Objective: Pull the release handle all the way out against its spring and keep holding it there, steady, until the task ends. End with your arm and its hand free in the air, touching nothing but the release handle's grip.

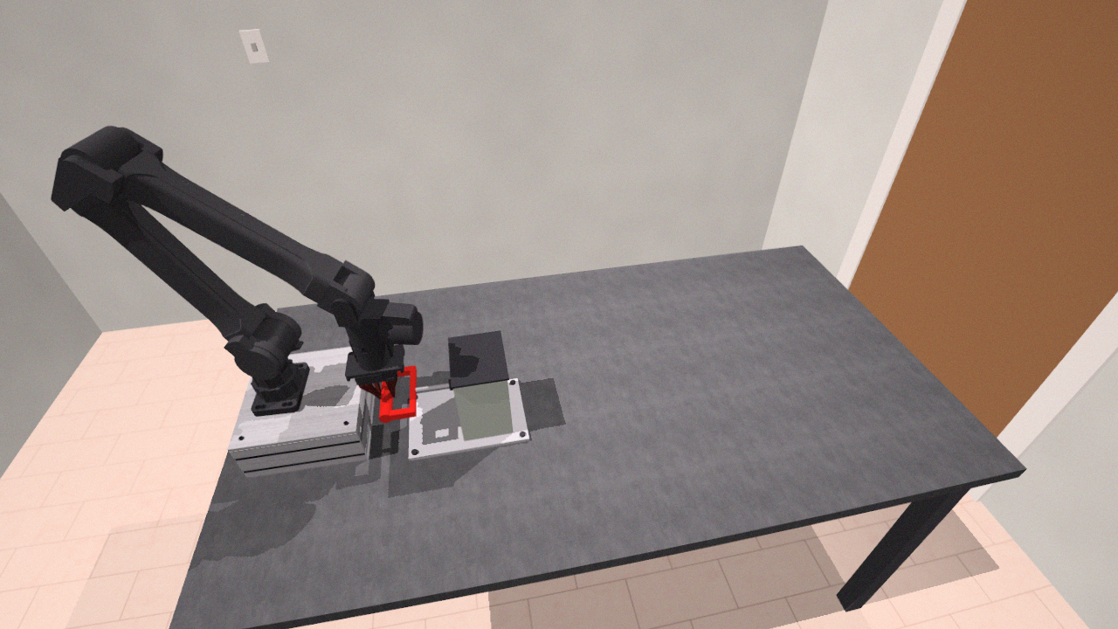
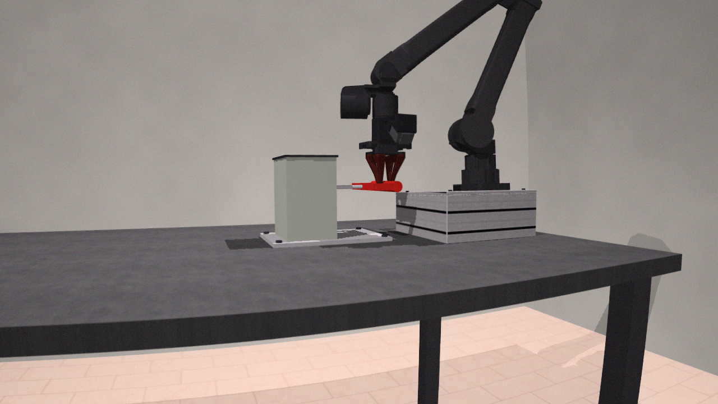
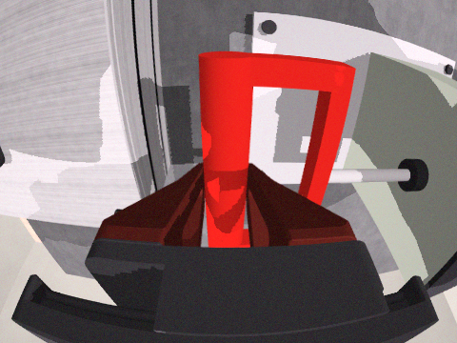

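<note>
Presently: gripper (image 1: 383,397) (image 2: 385,180) (image 3: 226,172), pinching red release handle (image 1: 412,390) (image 2: 389,186) (image 3: 226,110) beside pale-green housing (image 1: 484,411) (image 2: 311,201) (image 3: 405,110); best drawn straight outward, grip level.

Matte black arm (image 1: 223,223) (image 2: 441,35), rounded joints, dark red tapered claw (image 1: 384,397) (image 2: 385,179) (image 3: 226,172) fingers
</note>
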